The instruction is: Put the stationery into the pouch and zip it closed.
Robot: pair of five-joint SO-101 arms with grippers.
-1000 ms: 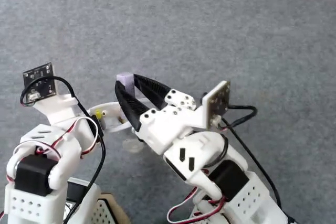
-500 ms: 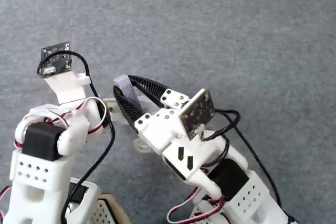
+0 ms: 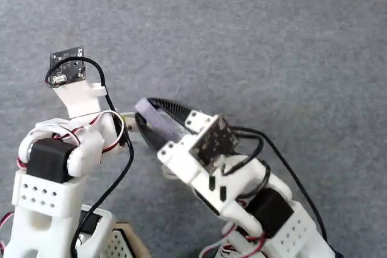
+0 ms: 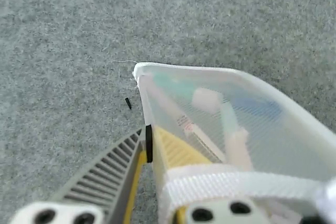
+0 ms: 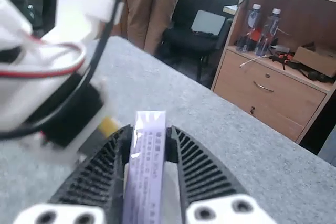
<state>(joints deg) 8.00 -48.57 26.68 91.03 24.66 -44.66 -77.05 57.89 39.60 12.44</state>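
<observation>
Right gripper, jaws clamped on a lilac pack, holds it near the mesh pouch. The left gripper pinches the pouch's edge above the grey counter, stationery inside.

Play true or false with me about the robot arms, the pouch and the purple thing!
1. The right gripper pinches a purple item. True.
2. The pouch lies alone on the table, with nothing touching it. False: the left gripper grips its edge.
3. There is stationery inside the pouch. True: it shows through the mesh.
4. The table is bright red. False: it is grey.
</observation>
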